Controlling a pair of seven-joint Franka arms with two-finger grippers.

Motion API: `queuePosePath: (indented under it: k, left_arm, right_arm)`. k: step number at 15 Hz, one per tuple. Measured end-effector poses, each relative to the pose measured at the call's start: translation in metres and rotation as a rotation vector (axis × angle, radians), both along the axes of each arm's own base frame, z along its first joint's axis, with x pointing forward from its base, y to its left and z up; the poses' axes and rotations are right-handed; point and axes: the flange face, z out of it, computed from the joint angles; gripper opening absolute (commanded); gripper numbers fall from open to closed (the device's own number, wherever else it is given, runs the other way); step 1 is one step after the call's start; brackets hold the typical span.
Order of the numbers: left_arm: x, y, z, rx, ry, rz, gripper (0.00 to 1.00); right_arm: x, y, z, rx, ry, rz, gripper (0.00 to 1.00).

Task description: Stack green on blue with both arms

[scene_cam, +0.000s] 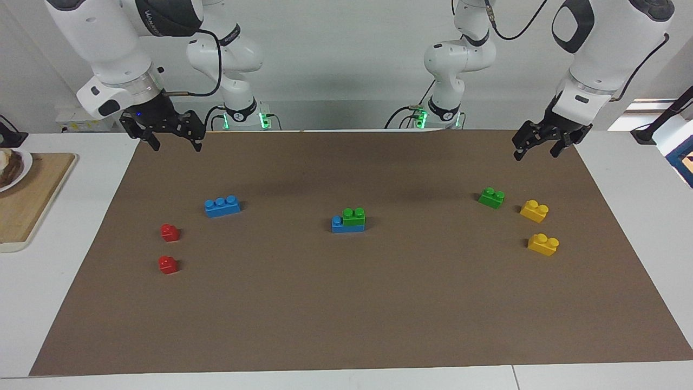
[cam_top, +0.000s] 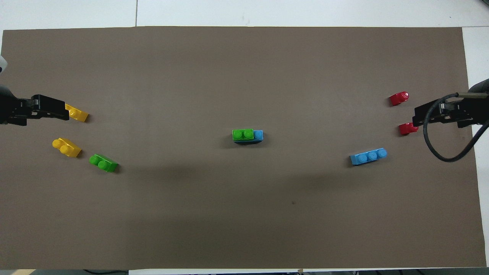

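The left tool (scene_cam: 543, 145), black and two-fingered, hangs with its fingers spread and nothing between them at the upper right of the facing view, over the brown mat's edge. The right tool (scene_cam: 172, 136) hangs at the upper left of that view, fingers wide apart and holding nothing.

At the centre of the frame a small bright green two-stud plastic brick (scene_cam: 354, 216) sits stacked on a bright blue three-stud plastic brick (scene_cam: 340, 225), leaving one blue stud uncovered. A second green two-stud brick (scene_cam: 491, 197) lies at the right of the facing view, below the left tool, just beside two yellow two-stud bricks (scene_cam: 534, 210). A second blue three-stud brick (scene_cam: 222, 206) lies left of centre, with two small red one-stud bricks (scene_cam: 170, 232) lower left of it. All rest on the brown mat (scene_cam: 346, 314) covering the white counter (scene_cam: 639, 184).
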Motion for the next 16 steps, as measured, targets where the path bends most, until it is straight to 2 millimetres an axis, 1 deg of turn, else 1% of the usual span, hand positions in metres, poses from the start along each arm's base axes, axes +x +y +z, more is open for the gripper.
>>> queuePosePath:
  k: [16]
  left_arm:
    - [-0.0001, -0.0008, 0.0000, 0.000, 0.000, -0.001, 1.00]
  right_arm:
    - [0.0001, -0.0052, 0.0000, -0.023, 0.000, 0.009, 1.00]
